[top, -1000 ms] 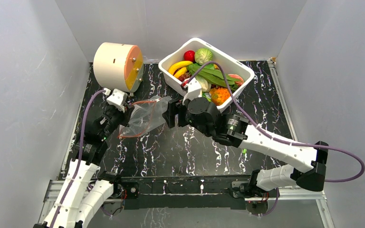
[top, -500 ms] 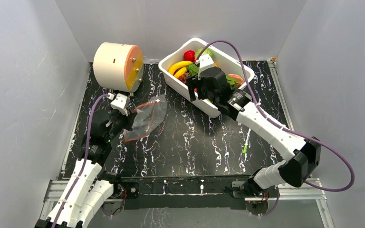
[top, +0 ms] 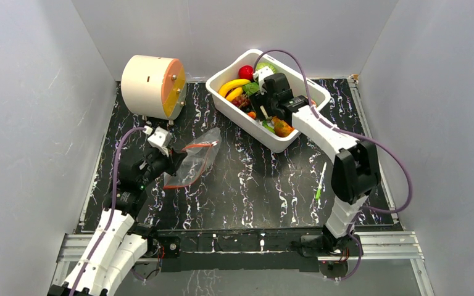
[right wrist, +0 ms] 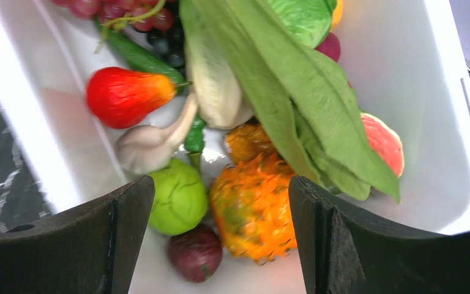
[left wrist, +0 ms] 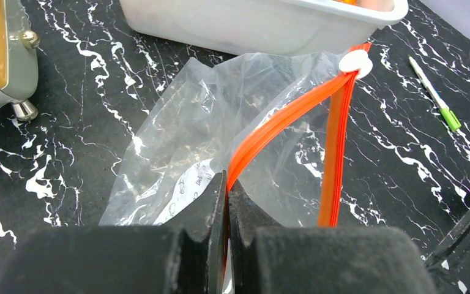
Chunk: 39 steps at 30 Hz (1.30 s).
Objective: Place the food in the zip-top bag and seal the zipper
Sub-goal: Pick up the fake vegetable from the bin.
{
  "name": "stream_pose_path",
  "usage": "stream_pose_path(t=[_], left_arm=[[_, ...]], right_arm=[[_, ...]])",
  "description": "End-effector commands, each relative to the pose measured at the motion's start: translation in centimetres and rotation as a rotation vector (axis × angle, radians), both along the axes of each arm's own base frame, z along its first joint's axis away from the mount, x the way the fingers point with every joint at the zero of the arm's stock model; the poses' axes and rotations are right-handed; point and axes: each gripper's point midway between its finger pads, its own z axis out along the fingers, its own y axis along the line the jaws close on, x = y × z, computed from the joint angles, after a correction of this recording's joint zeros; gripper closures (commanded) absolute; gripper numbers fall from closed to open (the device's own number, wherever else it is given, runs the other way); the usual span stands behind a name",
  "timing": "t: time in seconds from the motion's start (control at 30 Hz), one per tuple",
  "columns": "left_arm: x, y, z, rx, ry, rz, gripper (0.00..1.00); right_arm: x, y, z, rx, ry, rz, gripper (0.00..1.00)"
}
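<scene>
the left pincer (left wrist: 227, 182) is pressed together on the orange-red zipper (left wrist: 281, 116) of the zip-top bag (left wrist: 183, 128), pinching one strand of the strip at its near end. from a white slider (left wrist: 355, 62) at the far end, the two strands of the zipper part: one runs to the pincer, the other drops away to the right, so the mouth gapes. in the top view the clear bag (top: 196, 161) sits over the black marbled table (top: 247, 191), between a cream cylinder with an orange face (top: 151, 86) and the white tub (top: 313, 89), apart from both. whether it rests flat or is lifted a little cannot be told.

the right pincer (right wrist: 219, 196) is spread wide, reaching down into the tub (right wrist: 440, 122) with nothing between its fingers (right wrist: 119, 245). the food lies in the tub beneath it: a bumpy orange fruit (right wrist: 254, 211) and a round green piece (right wrist: 180, 196) nearest the fingertips, a dark purple piece (right wrist: 196, 252), a red pear-shaped piece (right wrist: 125, 95), a pale bulb with a curved neck (right wrist: 150, 147), long leafy greens (right wrist: 294, 98) draped across the pile, and a pink slice (right wrist: 382, 144) by the far wall. from above, a yellow banana (top: 233, 85) and a red ball (top: 245, 72) show at the tub's far corner.

a green-tipped pen (top: 320, 182) lies on the table beside the right arm.
</scene>
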Motion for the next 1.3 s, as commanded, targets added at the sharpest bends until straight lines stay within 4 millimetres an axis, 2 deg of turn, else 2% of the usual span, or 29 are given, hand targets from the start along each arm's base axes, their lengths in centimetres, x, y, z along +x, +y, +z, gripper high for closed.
stream_pose_path(t=[0.0,0.23,0.4,0.6,0.77,0.83,1.1,1.2,1.27], left_arm=[[-0.9,-0.6,1.6,-0.026,-0.083,-0.052,1.0],[-1.1,-1.0,1.7,-0.033,-0.078,-0.077,1.0],[-0.9,-0.7,1.9,-0.018,-0.093,-0.057,1.0],[-0.9,-0.6,1.7,-0.005,-0.094,-0.057,1.0],[-1.0,-0.5,1.5,0.006,-0.093,-0.056,1.0],[-0.9,-0.4,1.5,0.011,-0.092,-0.048,1.0],[-0.8,-0.1,1.4,0.025,-0.089,-0.03,1.0],[-0.8,0.0,1.3,0.025,-0.088,-0.03,1.0],[-0.8,0.0,1.3,0.027,-0.086,-0.026,1.0]], right_arm=[[3.5,-0.5,2.3,-0.057,-0.084,0.054,0.19],[7.3,-1.4,2.5,-0.177,-0.136,0.04,0.11],[9.1,-2.8,0.4,-0.278,-0.093,0.034,0.03],[10.3,-2.6,-0.7,-0.299,-0.059,0.066,0.05],[11.1,-3.4,-2.2,-0.342,-0.059,0.077,0.07],[11.1,-3.4,-3.4,-0.314,-0.026,0.096,0.13],[11.4,-3.8,-4.1,-0.335,-0.023,0.085,0.28],[11.4,-3.8,-4.0,-0.324,-0.026,0.08,0.41],[11.3,-3.7,-3.3,-0.322,-0.038,0.073,0.49]])
